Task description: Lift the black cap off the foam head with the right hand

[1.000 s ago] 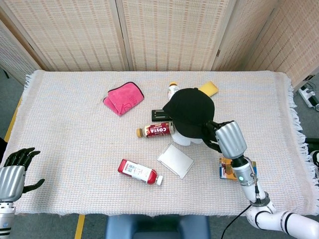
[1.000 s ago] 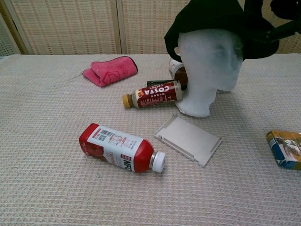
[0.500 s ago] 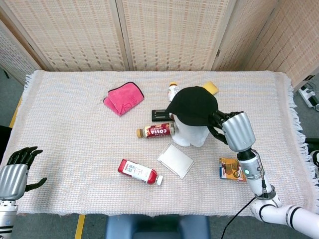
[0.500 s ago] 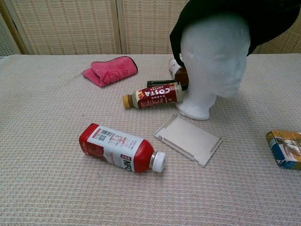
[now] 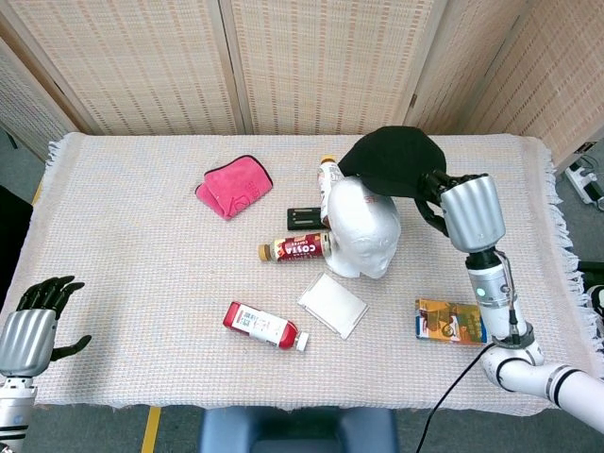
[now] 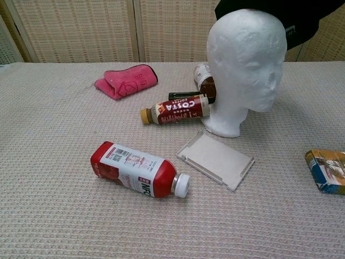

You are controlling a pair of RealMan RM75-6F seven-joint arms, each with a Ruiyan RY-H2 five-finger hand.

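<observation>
Right hand (image 5: pixel 460 208) grips the black fabric cap (image 5: pixel 394 160), fingers closed on its rim at the cap's 4 o'clock edge. Cap hangs in the air, clear of the bare white foam head (image 5: pixel 362 226), up at its 1 o'clock. Left hand (image 5: pixel 36 321) holds nothing, fingers apart.

Illumination is bright, even and diffuse in both views, with no single strong source evident. Shadows are soft and short: a faint one lies under the red bottle (image 6: pixel 139 176) and another beside the foam head (image 6: pixel 245 65) base in the chest view. No glare is present on the woven tablecloth (image 5: pixel 142 283); the bottle labels show only mild sheen. Focus is sharp across both frames, with no motion blur. The black cap (image 5: pixel 394 160) renders as a near-featureless dark mass. Slight wide-angle distortion bends the table edges in the head view.
</observation>
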